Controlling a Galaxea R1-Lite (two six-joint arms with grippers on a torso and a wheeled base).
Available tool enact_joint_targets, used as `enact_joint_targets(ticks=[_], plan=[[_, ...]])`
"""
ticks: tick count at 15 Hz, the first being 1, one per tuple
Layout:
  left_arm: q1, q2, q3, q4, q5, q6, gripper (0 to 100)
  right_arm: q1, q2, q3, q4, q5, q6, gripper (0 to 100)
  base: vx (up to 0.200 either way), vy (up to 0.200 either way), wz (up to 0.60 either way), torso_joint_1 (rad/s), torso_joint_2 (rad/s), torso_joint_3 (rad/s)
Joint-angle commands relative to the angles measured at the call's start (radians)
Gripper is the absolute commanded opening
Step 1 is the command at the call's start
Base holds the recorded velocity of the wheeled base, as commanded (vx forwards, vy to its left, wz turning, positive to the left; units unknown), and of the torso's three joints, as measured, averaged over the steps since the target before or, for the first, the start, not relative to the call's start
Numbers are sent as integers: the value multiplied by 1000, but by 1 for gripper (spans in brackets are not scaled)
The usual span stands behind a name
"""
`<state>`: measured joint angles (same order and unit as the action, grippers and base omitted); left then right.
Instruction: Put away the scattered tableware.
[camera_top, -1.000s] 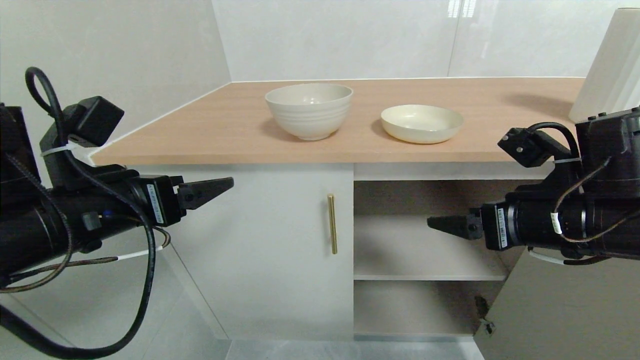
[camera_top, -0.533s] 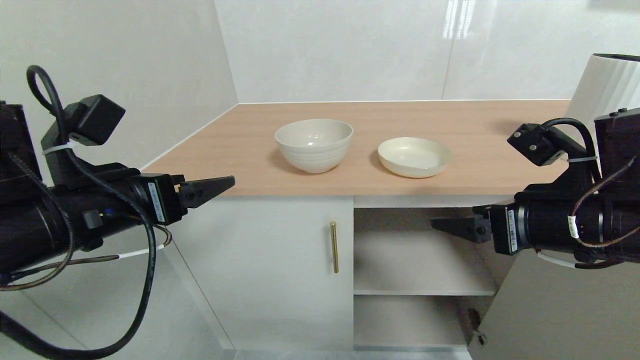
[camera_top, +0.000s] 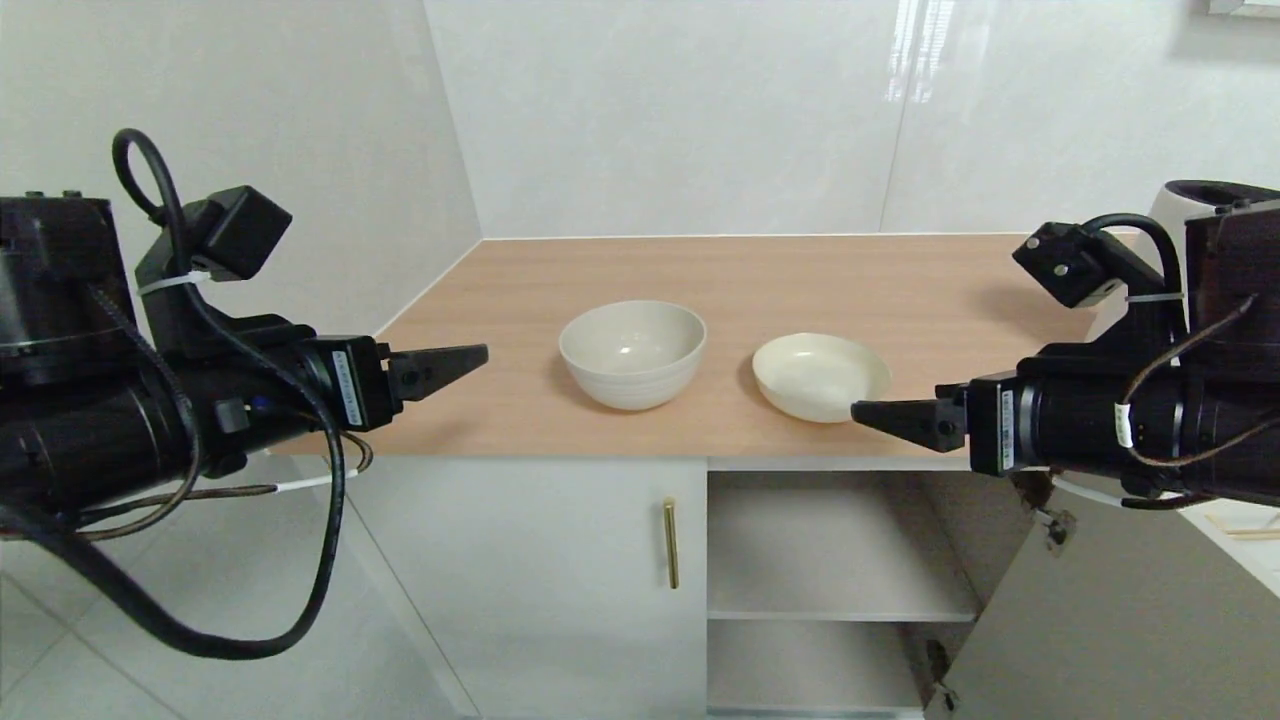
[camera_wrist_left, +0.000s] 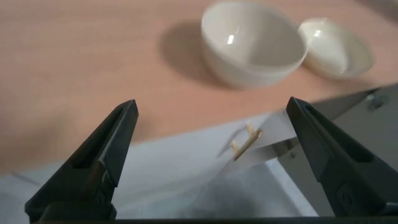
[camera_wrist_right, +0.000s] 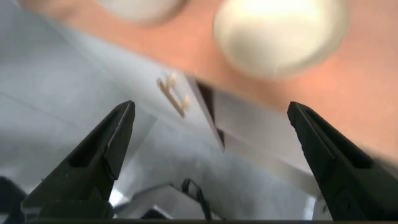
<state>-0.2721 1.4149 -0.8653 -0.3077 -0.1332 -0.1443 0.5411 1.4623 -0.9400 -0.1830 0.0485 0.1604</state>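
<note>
Both arms' fingers (camera_top: 440, 362) (camera_top: 900, 418) higher; beside countertop (camera_top: 760, 270)

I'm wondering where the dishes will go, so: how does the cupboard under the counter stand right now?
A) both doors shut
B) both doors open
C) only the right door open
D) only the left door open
C: the right door is swung out, showing the shelves, while the left door with the brass handle is shut.

no readable text, labels or numbers
</note>
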Motion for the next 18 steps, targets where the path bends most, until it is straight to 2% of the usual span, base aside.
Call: enact_joint_targets(ticks=[1,3,5,6,7,8,9,10,11,12,14,16,17,18], plan=[[1,65,-63,2,1,-1,100,-16,56,-26,-49,-2,-12,100,0,0,0,207,-476,-261],[-1,141,-162,5,6,-1,100,-32,135,-54,-113,-19,-52,100,0,0,0,215,-478,-271],[-1,208,-238,5,10,-1,100,-44,194,-114,-121,-62,-50,100,0,0,0,88,-198,-107],[-1,253,-294,16,24,-3,100,-50,228,-189,-56,-176,-10,100,0,0,0,46,-80,-51],[-4,279,-339,71,60,-6,100,-52,239,-244,36,-230,21,100,0,0,0,61,-46,-22],[-13,291,-383,168,126,-6,100,-53,247,-295,131,-249,51,100,0,0,0,0,0,0],[-29,312,-466,331,205,-9,100,-55,259,-355,229,-253,108,100,0,0,0,0,0,0],[-38,331,-515,406,221,-28,100,-53,277,-381,264,-256,145,100,0,0,0,0,0,0],[-50,361,-549,420,221,-110,100,-55,294,-388,275,-274,157,100,0,0,0,0,0,0],[-65,394,-577,421,221,-156,100,-55,305,-388,275,-308,157,100,0,0,0,0,0,0],[-91,460,-597,423,228,-172,100,-55,317,-390,270,-368,159,100,0,0,0,0,0,0],[-111,518,-623,423,257,-186,100,-55,319,-390,267,-372,159,100,0,0,0,0,0,0],[-125,558,-652,423,294,-219,100,-56,322,-391,266,-372,159,100,0,0,0,0,0,0],[-130,570,-661,423,300,-229,100,-58,323,-390,264,-374,159,100,0,0,0,0,0,0]])
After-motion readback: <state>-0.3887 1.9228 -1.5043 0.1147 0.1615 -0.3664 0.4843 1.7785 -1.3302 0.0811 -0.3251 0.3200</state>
